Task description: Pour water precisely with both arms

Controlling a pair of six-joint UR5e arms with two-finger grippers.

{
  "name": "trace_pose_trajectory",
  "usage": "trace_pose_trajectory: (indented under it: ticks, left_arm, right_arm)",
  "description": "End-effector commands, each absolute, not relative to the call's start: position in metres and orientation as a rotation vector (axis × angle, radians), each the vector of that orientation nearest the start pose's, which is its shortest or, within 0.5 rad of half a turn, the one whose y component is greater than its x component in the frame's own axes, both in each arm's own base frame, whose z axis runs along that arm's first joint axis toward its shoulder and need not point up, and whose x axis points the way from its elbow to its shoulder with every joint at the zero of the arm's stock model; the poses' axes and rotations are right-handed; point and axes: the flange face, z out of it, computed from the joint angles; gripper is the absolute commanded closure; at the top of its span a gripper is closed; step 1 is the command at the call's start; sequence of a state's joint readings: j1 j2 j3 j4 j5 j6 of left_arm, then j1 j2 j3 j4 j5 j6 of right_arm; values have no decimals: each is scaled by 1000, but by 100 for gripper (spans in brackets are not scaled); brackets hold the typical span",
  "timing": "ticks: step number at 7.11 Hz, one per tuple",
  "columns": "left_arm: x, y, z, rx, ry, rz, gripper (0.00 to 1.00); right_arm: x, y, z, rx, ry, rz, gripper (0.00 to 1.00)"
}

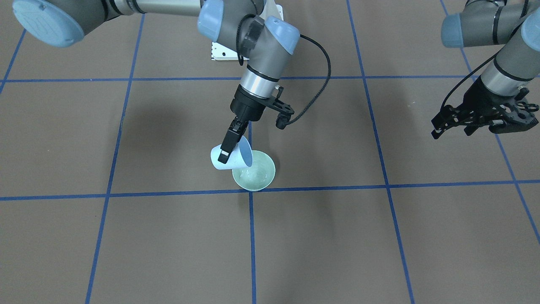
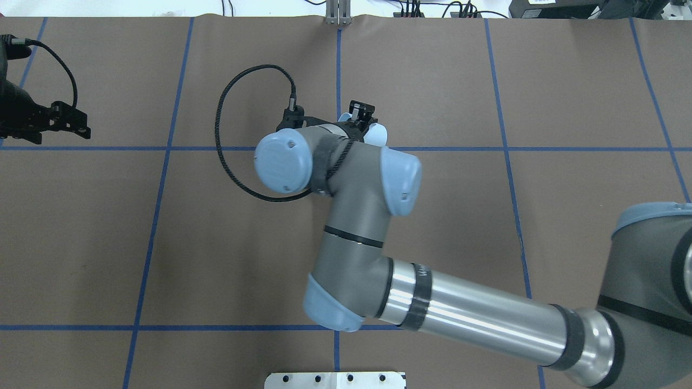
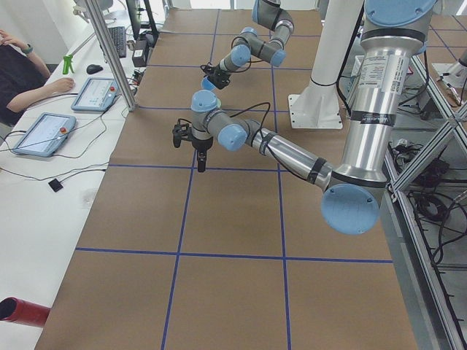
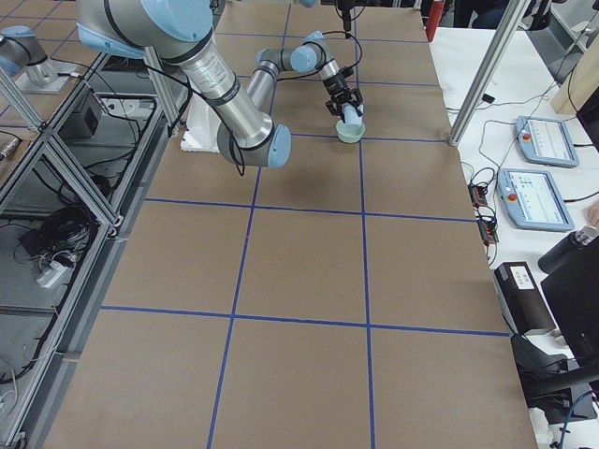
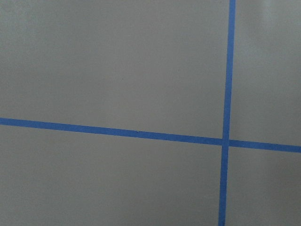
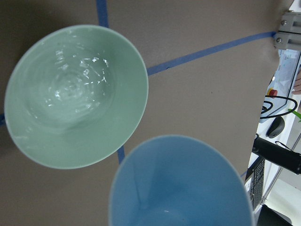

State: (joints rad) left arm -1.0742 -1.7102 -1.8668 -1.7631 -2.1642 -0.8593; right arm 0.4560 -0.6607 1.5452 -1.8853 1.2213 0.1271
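Right gripper (image 1: 228, 150), tipped cup (image 6: 181, 183), water (image 6: 70, 92) in bowl (image 6: 115, 125)

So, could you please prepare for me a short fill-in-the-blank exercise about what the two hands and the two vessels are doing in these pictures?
1. The right hand grips a tilted light-blue ____.
2. Under its mouth stands a pale-green ____.
3. Glints and ripples inside that vessel show that it holds ____.
4. The left hand hangs far off to the side and holds ____.

Missing words: cup; bowl; water; nothing.
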Motion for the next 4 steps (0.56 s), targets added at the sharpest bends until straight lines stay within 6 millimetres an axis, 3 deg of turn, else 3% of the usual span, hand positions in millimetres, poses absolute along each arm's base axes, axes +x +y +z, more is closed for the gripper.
trace_pose_trajectory:
  ticks: [1, 2, 3, 4]
  left_arm:
    - [191, -517, 424, 116, 830, -156, 0]
    - [191, -516, 423, 118, 832, -158, 0]
    - [191, -516, 423, 118, 832, -158, 0]
    - [191, -516, 422, 119, 833, -158, 0]
  right_arm:
    - [-494, -463, 151, 760, -333, -581, 100]
    - [-480, -470, 139, 748, -461, -367, 100]
    - [-456, -466, 146, 779, -539, -274, 100]
    - [-419, -459, 186, 804, -578, -209, 100]
